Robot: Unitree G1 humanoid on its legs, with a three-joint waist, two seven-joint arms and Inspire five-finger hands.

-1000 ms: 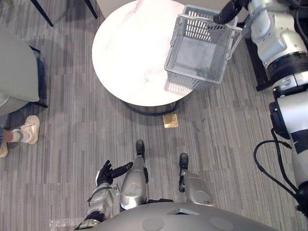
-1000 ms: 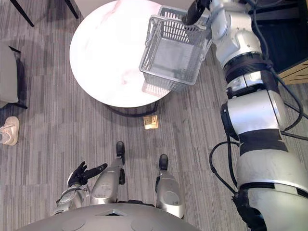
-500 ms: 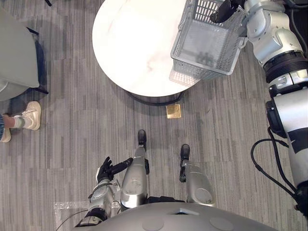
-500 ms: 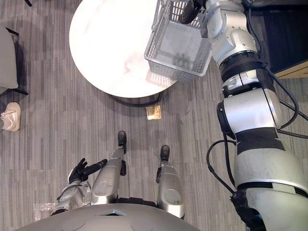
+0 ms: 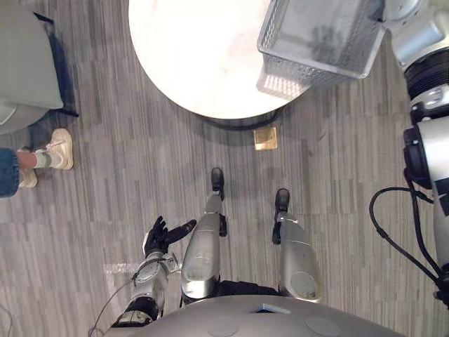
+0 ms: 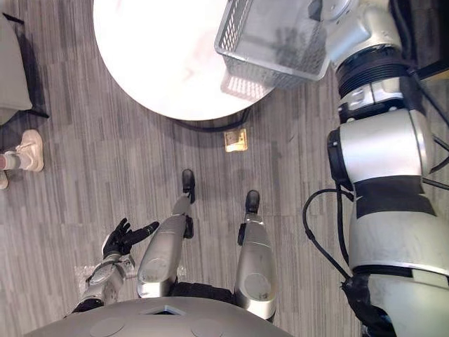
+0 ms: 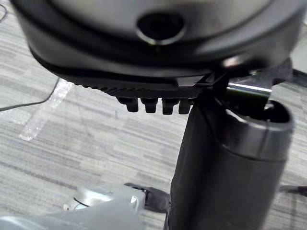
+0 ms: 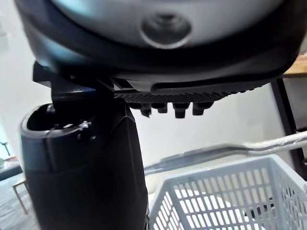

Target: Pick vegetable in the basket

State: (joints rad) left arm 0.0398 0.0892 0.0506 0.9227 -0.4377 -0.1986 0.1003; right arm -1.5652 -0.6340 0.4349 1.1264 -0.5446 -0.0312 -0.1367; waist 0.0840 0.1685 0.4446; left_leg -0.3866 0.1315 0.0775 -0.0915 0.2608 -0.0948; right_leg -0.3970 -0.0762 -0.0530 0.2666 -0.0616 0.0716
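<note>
The left hand's fingers are spread and straight, holding nothing; the left hand hangs at 7 o'clock, low by the floor. The right hand is up at 1 o'clock by the basket; whether its fingers are curled on the handle I cannot tell. The basket sits tilted above the table, at that top's 4 o'clock rim, apparently clear of it. A dark blotch lies inside; vegetable or shadow, I cannot tell. The basket looks like light, stiff mesh, best carried by the handle. A vegetable would likely be firm yet bruisable: grasp its middle, gently.
</note>
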